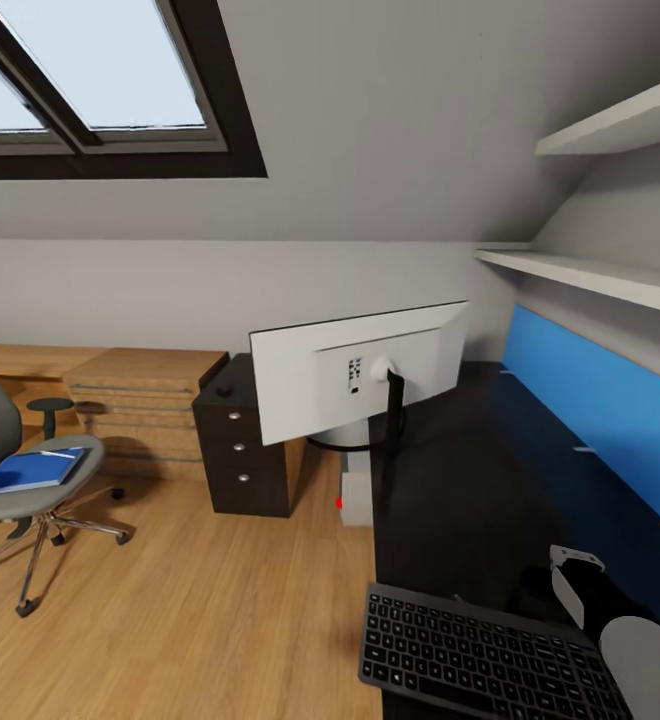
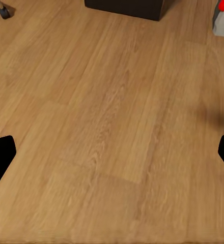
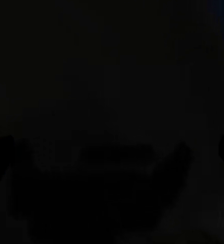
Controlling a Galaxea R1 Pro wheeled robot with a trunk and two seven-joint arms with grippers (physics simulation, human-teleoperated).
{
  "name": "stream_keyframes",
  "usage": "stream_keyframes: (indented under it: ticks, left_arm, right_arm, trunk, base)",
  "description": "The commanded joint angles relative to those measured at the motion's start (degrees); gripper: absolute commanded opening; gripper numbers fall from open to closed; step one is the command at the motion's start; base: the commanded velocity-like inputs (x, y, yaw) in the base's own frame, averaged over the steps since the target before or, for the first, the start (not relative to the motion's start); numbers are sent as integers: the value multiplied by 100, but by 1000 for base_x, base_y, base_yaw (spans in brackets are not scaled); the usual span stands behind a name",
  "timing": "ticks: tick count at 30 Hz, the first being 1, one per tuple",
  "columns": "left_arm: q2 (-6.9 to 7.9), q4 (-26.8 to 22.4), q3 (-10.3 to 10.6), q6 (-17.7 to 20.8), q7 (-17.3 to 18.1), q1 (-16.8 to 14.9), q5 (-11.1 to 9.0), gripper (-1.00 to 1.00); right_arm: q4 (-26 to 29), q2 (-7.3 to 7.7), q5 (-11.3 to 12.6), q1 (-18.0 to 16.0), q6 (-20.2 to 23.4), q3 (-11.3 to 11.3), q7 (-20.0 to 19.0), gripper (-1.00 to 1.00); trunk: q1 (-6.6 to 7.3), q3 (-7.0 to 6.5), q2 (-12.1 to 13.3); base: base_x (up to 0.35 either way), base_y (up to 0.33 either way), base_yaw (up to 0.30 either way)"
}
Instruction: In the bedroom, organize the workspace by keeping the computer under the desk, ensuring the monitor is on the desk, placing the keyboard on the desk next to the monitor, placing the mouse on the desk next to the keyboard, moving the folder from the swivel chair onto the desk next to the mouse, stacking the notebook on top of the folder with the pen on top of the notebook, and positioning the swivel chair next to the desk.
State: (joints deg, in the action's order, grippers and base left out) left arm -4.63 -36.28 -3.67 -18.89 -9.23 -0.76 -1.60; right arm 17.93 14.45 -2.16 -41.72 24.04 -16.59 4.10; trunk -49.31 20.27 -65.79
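Head view: monitor (image 1: 355,370) at 12 o'clock on desk (image 1: 450,480), keyboard (image 1: 475,655) at 5; left gripper (image 2: 112,152) spread wide, right gripper's state indiscernible.

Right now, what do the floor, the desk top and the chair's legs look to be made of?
Floor: wood planks or laminate, warm tan with visible grain and board seams, low sheen. Desk: a smooth, near-black matte top; material unclear, possibly painted board. Chair legs: probably polished metal, thin silvery spokes with bright highlights, ending in dark casters.
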Motion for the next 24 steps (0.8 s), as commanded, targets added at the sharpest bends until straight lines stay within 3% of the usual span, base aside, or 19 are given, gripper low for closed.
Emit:
stream_keyframes:
  ticks: [1, 24]
  left_arm:
    - [-4, 7, -11, -19, 5, -3, -16, 100]
    - [-3, 16, -11, -18, 5, -3, -25, 100]
  right_arm:
    - [9, -3, -21, -3, 30, -27, 3, 100]
    - [9, -3, -39, -3, 16, 12, 3, 100]
  trunk:
    - [2, 7, -4]
    - [2, 7, -4]
  base:
    - [-211, 0, 0]
    - [-133, 22, 0]
